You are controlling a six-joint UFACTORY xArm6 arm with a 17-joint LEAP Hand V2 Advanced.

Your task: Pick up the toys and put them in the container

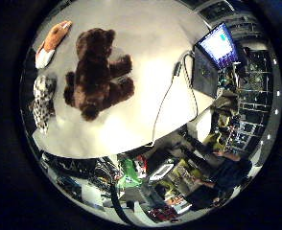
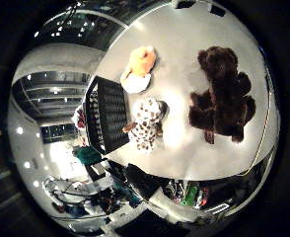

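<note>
A brown teddy bear (image 1: 96,72) lies on its back on the white table (image 1: 151,34). Beside it lie a small spotted plush toy (image 1: 42,101) and an orange and white plush toy (image 1: 53,40). The right thumb side palm view shows the bear (image 2: 222,94), the spotted toy (image 2: 147,123) and the orange toy (image 2: 138,67). It also shows a black mesh container (image 2: 106,111) standing next to the two small toys at the table's edge. My hand is well above the table, over the toys.
An open laptop (image 1: 218,46) with a lit screen stands at one side of the table, and a thin white cord (image 1: 170,91) runs from it across the tabletop. Beyond the table's edges are shelves and room clutter.
</note>
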